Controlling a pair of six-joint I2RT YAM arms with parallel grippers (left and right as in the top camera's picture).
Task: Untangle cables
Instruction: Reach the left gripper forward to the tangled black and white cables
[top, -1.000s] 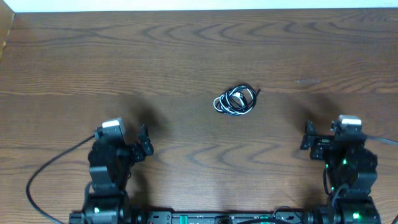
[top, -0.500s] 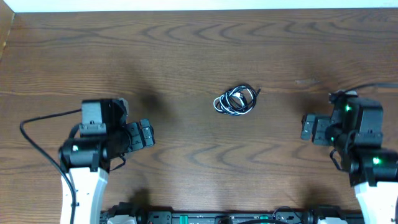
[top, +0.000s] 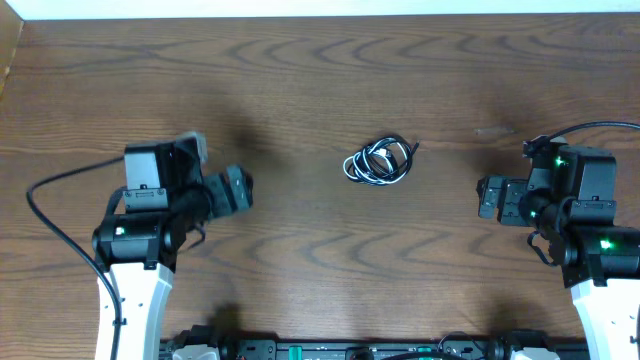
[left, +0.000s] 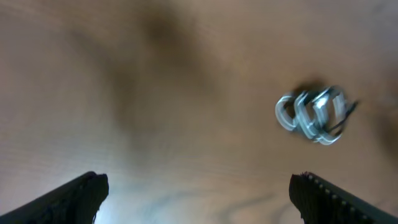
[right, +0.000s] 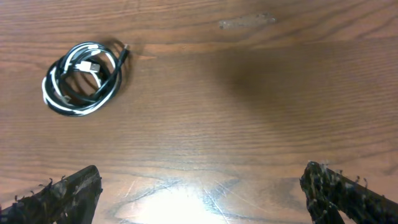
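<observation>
With your left gripper (top: 238, 190) and right gripper (top: 489, 198) both wide open and empty, approach the coiled cables (top: 379, 161) from opposite sides.

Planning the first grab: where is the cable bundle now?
Overhead, the cable bundle lies near the middle, between the left tool and right tool but slightly farther back, touching neither.

Dark wooden table (top: 300, 60) filled the overhead frame, its grain running in long wavy bands. A faint pale scuff (top: 493, 130) sat toward the upper right. A white strip (top: 320, 8) ran along the top edge. A glare patch (right: 180, 199) shone bottom centre of the right wrist view.
</observation>
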